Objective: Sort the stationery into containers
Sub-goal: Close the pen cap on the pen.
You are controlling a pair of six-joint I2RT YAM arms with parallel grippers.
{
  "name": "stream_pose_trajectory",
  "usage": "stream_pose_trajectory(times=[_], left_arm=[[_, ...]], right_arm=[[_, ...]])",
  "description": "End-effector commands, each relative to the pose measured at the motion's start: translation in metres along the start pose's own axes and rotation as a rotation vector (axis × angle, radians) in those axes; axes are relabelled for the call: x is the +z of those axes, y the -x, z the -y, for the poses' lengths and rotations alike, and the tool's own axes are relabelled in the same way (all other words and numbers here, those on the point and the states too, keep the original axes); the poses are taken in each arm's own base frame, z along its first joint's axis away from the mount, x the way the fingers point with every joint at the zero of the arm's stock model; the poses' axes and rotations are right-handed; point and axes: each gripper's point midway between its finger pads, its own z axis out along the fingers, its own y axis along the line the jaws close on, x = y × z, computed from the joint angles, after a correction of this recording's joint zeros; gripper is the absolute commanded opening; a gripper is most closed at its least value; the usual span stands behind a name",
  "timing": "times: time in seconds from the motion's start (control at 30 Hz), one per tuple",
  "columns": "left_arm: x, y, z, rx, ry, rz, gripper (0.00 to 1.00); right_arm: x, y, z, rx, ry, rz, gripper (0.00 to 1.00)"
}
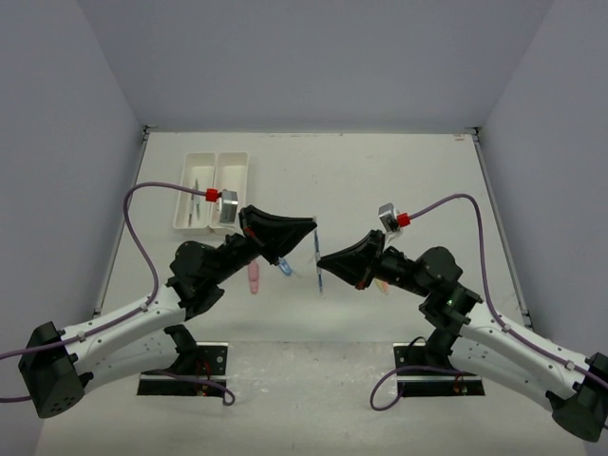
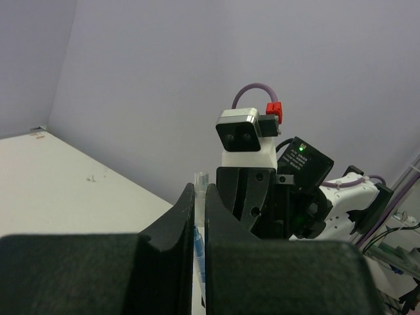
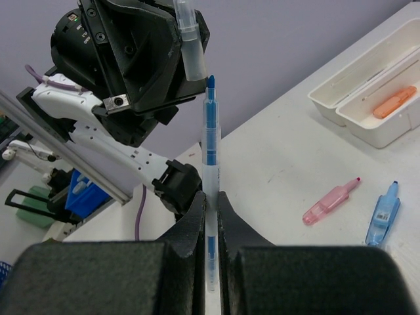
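Your right gripper [image 3: 210, 216] is clamping the blue pen [image 3: 210, 141] upright; your left gripper [image 2: 199, 197] is pinching the clear cap [image 3: 189, 46] just above its tip, nearly coaxial.

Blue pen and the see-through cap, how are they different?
The blue pen is long and blue inside; the clear cap is short and see-through. The right fingers pinch the pen, while the left fingers pinch the cap. The pen's tip is bare and points toward the cap, close by. Both are held up in the air.
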Motion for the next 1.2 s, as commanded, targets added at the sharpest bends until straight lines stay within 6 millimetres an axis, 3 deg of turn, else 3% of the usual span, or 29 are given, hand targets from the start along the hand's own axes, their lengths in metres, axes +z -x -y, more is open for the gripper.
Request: stream_pose_trajectory(times=[0.0, 0.87, 1.17], left_arm=[[0.003, 0.011, 0.005, 0.010, -0.020, 0.044, 0.00], [0.008, 0.008, -0.002, -0.006, 0.001, 0.052, 0.00], [0.004, -0.001, 0.000, -0.043, -0.024, 0.038, 0.00]], right_arm=[[0.002, 0.023, -0.017, -0.045, 0.041, 0.052, 0.00], [-0.003, 0.024, -0.020, -0.051, 0.043, 0.056, 0.00], [-0.003, 0.046, -0.024, -0.083, 0.016, 0.113, 0.00]])
